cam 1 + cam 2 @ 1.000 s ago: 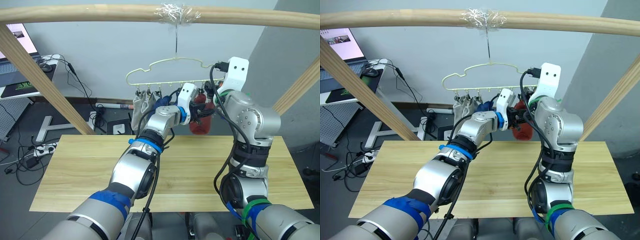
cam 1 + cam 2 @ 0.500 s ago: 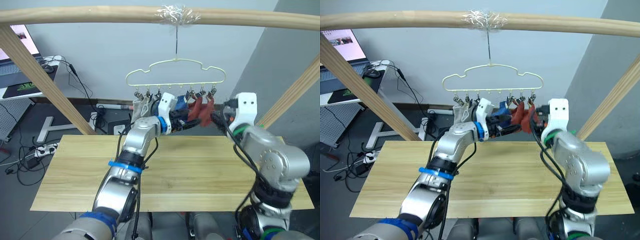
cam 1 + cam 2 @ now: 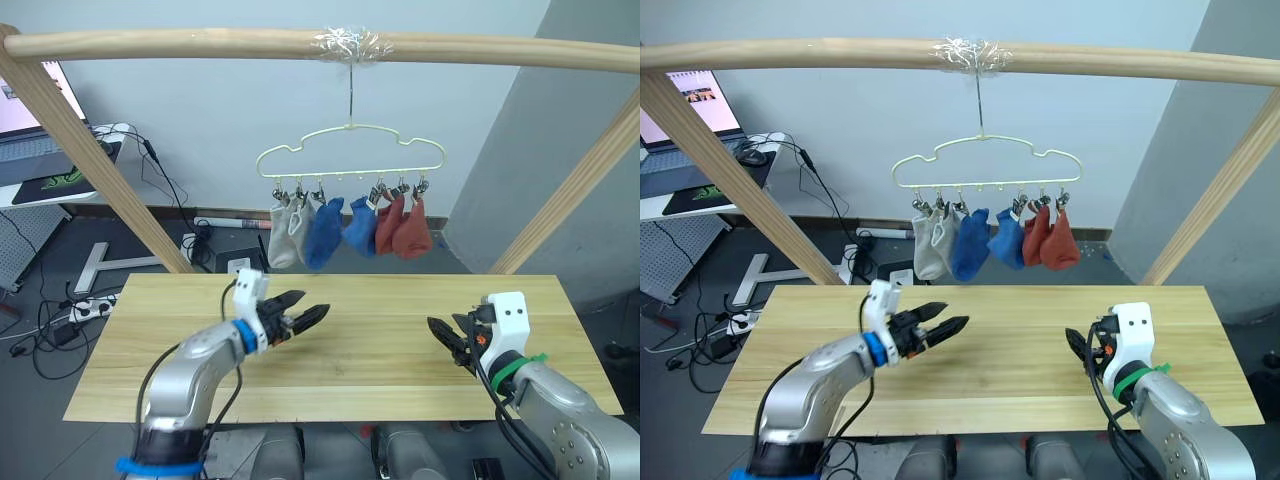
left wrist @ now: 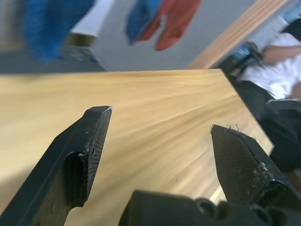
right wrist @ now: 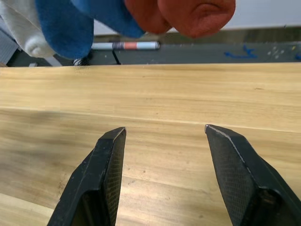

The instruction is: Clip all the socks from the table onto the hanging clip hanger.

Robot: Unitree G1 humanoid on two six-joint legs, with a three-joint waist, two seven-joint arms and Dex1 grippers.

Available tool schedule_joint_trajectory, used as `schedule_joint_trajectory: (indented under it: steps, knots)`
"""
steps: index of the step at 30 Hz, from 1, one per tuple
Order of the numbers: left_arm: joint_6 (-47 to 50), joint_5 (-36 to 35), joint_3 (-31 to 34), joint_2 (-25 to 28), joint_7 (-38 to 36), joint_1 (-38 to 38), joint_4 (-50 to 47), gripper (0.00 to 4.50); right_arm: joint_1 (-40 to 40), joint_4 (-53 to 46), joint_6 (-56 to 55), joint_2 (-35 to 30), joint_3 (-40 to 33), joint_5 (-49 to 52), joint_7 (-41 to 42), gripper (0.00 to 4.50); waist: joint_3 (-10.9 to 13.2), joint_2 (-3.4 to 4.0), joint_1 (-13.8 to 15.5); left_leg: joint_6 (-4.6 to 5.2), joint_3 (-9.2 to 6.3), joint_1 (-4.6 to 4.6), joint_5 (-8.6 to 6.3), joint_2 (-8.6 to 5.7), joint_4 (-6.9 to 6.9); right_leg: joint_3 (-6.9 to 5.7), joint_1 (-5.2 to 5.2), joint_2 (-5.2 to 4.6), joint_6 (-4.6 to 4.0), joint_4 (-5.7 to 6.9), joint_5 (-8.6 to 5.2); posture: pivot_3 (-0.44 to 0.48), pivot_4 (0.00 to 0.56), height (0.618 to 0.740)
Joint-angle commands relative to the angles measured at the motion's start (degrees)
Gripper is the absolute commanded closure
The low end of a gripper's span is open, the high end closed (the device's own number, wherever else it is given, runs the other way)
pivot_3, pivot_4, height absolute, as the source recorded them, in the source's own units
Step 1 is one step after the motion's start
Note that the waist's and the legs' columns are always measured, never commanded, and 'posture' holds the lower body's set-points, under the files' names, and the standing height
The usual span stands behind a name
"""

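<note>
I am holding my left gripper (image 3: 305, 318) low over the table (image 3: 370, 345), fingers spread wide and gripping nothing; my right gripper (image 3: 445, 338) is hovering opposite it, only half open and empty. A second ago both arms were raised at the clip hanger (image 3: 350, 150), working the last rust-red sock into its clip; they have since dropped back to the tabletop. All six socks (image 3: 345, 225) are now hanging in a row from the hanger's clips: two grey, two blue, two red. No socks are lying on the wood, so I judge the task complete.
</note>
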Motion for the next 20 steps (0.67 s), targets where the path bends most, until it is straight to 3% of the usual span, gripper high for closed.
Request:
schedule_joint_trajectory:
  steps: [1, 10, 20]
  knots:
    - [-2.99, -1.67, 3.7, 1.83, 0.89, 4.02, -5.89, 0.67, 5.02, -2.24, -9.89, -0.32, 1.47, -1.55, 1.58, 1.73, -0.03, -0.02, 0.18, 0.01, -0.01, -0.01, 0.0, 0.0, 0.0, 0.01, -0.01, 0.0, -0.08, 0.01, -0.02, 0.111, 0.145, 0.74]
    - [-4.93, -2.89, 5.56, 4.42, 1.8, 11.85, -8.75, 0.67, 16.3, -0.58, -23.24, -1.76, 5.48, -5.61, 2.45, 1.73, -0.43, -0.24, 1.47, 0.03, 0.03, -0.08, 0.02, -0.03, -0.03, 0.08, -0.03, -0.08, -0.13, -0.23, -0.02, 0.125, 0.144, 0.74]
    - [-7.49, -5.18, 5.06, 3.37, 2.59, 12.23, -8.88, 0.67, 17.06, -0.3, -24.73, -3.35, 6.43, -6.15, 2.24, 1.73, -0.47, -0.28, 2.03, 0.03, 0.08, -0.18, 0.01, -0.02, -0.19, 0.07, -0.03, -0.1, -0.12, -0.62, -0.02, 0.123, 0.147, 0.74]
